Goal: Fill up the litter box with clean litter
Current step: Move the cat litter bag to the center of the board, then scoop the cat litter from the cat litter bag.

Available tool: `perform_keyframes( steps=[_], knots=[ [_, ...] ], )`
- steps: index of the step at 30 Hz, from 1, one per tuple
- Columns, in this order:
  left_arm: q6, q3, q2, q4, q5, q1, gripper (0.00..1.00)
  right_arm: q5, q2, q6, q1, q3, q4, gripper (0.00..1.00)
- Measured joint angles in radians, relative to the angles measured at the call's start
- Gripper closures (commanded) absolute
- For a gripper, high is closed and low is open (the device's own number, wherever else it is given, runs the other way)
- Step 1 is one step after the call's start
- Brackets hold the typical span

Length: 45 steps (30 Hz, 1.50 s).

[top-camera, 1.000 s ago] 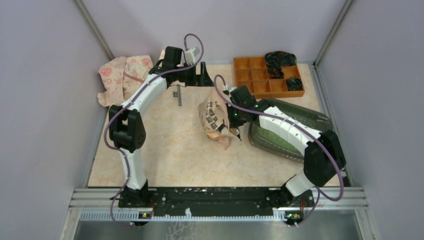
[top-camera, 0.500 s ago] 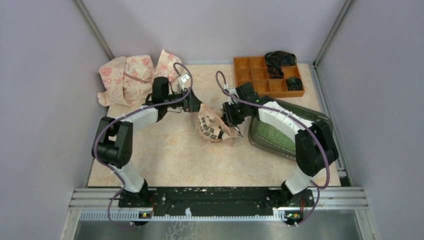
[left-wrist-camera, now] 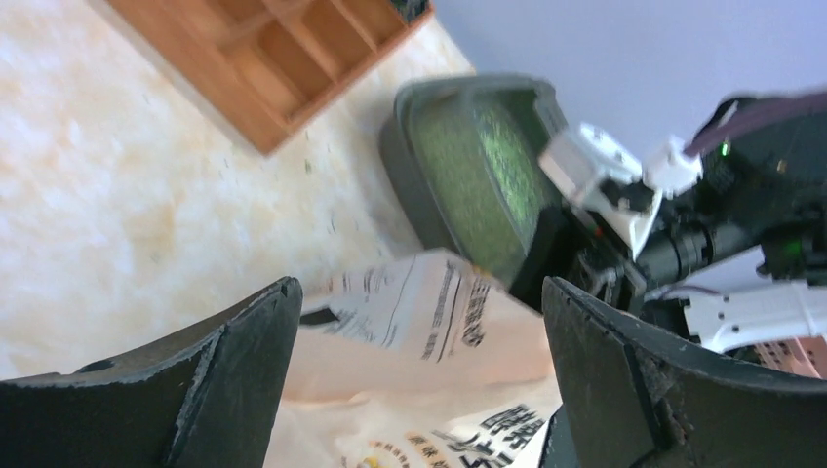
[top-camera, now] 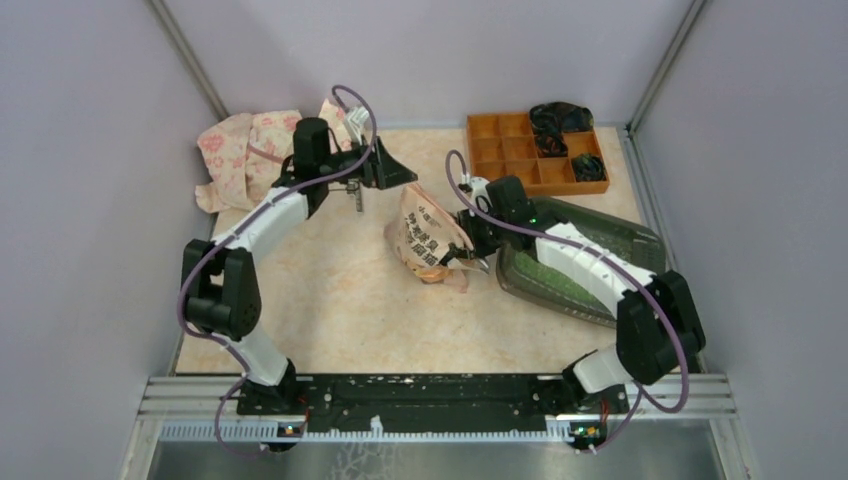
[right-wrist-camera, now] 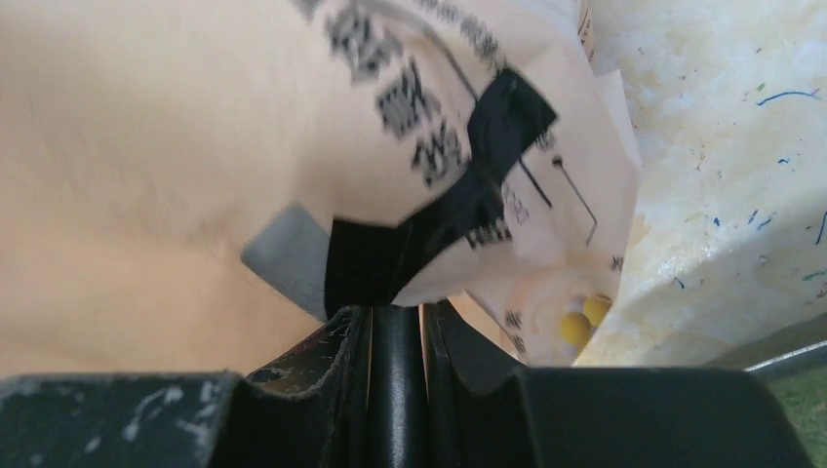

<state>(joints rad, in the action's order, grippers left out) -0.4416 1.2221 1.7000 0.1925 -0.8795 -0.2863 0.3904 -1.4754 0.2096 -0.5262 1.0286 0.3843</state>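
I find the floral cloth (top-camera: 250, 150) lying at the far left, clear of the work. The left gripper (top-camera: 388, 170) dipped toward the printed bag (top-camera: 425, 235) half a second ago and has now drawn back toward the far side. It is spread wide and holds nothing, and in its wrist view its fingers frame the bag's top without touching. The bag itself has barely shifted and stands crumpled at mid-table.

The right gripper (top-camera: 470, 252) remains clenched on the handle of a scoop at the bag's mouth, and its own view confirms the dark handle pinched between the fingers (right-wrist-camera: 351, 331). My judgement is that neither arm has hold of the bag, so it rests on the table and is not yet tipped.

The litter box (top-camera: 615, 232) sits on the right half of the table, its left rim just beside the bag. Its long axis runs left to right, the right end angled slightly nearer. Clean litter (top-camera: 540, 278) already covers the part of its floor I can see. The orange organiser (top-camera: 510, 150) lies just beyond it.
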Motion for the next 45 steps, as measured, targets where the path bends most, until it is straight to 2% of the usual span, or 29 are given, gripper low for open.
perform_keyframes(
  steps=[4,9,15,22,32,40,45],
  knots=[
    [0.020,0.122,-0.010,-0.079,0.031,0.006,0.02,0.021,0.076,0.005,-0.002,-0.025,-0.003,1.00],
    [0.008,0.126,-0.089,-0.138,0.031,0.008,0.02,0.032,0.116,0.011,-0.007,-0.026,0.009,1.00],
    [0.012,0.110,-0.183,-0.167,0.032,0.008,0.02,-0.038,0.227,0.010,-0.011,-0.096,-0.021,1.00],
    [0.018,0.077,-0.193,-0.204,0.035,0.008,0.02,-0.175,0.354,0.009,-0.060,-0.231,-0.064,1.00],
    [0.029,0.074,-0.190,-0.227,0.039,0.008,0.02,-0.401,0.538,-0.031,-0.189,-0.259,-0.012,1.00],
    [0.040,0.078,-0.162,-0.240,0.041,0.008,0.02,-0.618,0.534,-0.030,-0.320,-0.259,0.080,1.00],
    [0.054,0.114,-0.141,-0.262,0.045,0.008,0.02,-0.690,0.569,0.002,-0.343,-0.227,0.206,1.00]
  ],
)
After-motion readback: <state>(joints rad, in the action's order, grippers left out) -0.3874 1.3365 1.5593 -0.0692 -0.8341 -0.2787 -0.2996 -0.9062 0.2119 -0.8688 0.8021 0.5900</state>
